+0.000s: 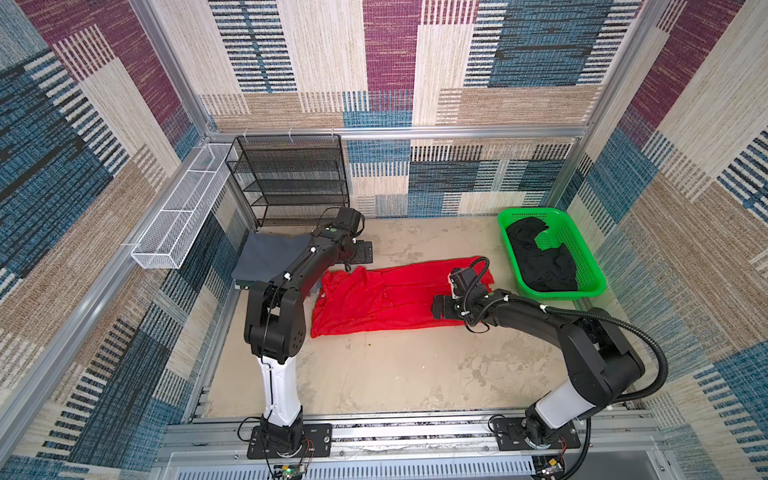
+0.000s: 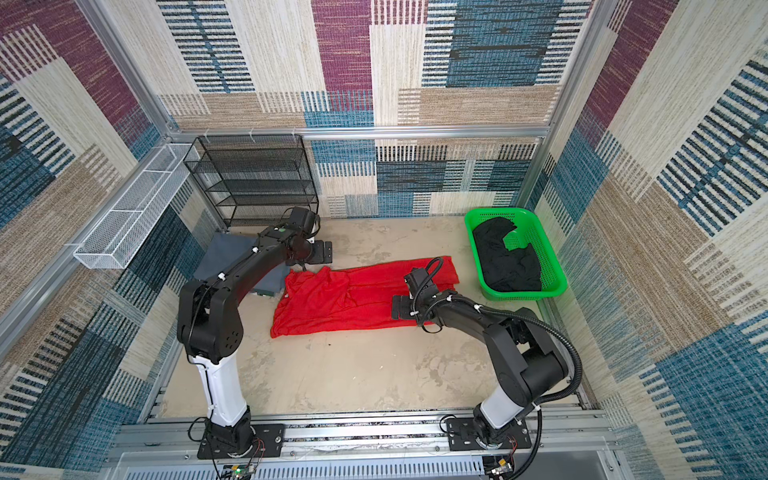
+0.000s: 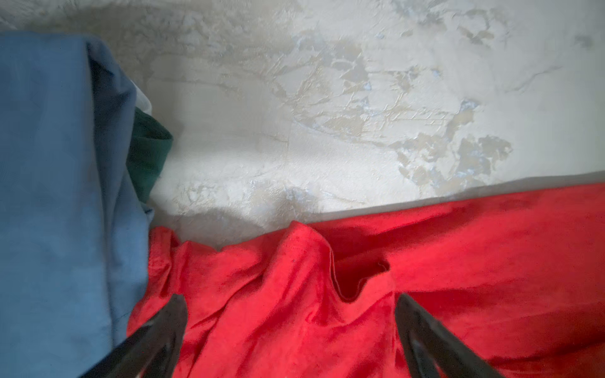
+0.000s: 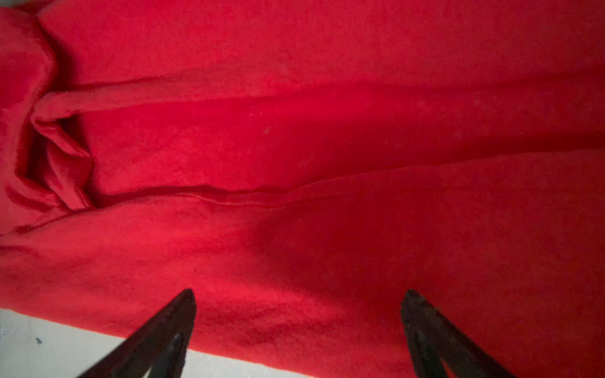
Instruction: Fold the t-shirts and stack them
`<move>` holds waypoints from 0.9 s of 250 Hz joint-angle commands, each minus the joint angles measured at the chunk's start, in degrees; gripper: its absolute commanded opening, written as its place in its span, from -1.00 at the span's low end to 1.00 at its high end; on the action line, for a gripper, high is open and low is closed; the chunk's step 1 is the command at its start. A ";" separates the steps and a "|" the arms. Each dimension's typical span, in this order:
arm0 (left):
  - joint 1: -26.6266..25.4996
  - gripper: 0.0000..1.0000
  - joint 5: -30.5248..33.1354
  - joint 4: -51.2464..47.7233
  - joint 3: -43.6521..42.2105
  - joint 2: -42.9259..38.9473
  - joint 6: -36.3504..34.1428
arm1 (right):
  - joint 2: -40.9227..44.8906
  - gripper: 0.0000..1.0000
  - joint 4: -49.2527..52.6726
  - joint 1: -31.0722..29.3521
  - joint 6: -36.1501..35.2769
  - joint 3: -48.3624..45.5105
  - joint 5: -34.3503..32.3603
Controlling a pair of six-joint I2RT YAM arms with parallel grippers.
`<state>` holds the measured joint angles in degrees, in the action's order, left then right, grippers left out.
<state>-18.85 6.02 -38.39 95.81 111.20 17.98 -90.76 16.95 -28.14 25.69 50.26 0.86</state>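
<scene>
Red t-shirt [image 1: 386, 299] lies in a long strip mid-worktop [image 1: 374, 374], touching the folded grey t-shirt [image 1: 266, 259]. Left end effector [image 3: 289, 297] and right end effector [image 4: 299, 293] hover open, empty. Likely next: pinch 1 end, fold across, then stack.

Both top views are lit evenly and softly from above and are sharp in the middle, with wide-angle stretch toward the corners and only faint shadows on the pale table [image 1: 374, 374]. In the left wrist view the table glares almost white, and the grey t-shirt [image 3: 59, 196] looks blue and soft-edged. In the right wrist view the red t-shirt [image 4: 327, 147] is oversaturated with smeared texture, and the fingers [image 4: 163, 337] of the right gripper [image 4: 299, 291] are dark, blurred silhouettes.
</scene>
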 commanded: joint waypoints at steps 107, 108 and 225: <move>-1.20 0.96 -0.73 9.60 -22.19 -10.13 0.55 | -10.91 0.97 3.18 1.62 -7.45 17.00 -8.81; -1.19 0.96 -0.78 9.67 -22.22 -10.08 0.56 | -11.09 0.97 3.18 1.61 -7.47 17.12 -8.84; -1.40 0.96 -3.80 6.23 -6.37 8.95 -0.65 | -18.69 0.97 2.73 6.82 -9.25 16.94 -8.80</move>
<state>-20.27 3.44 -29.76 83.18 115.22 18.28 -109.21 19.55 -21.69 17.08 68.45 -7.86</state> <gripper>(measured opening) 0.983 0.985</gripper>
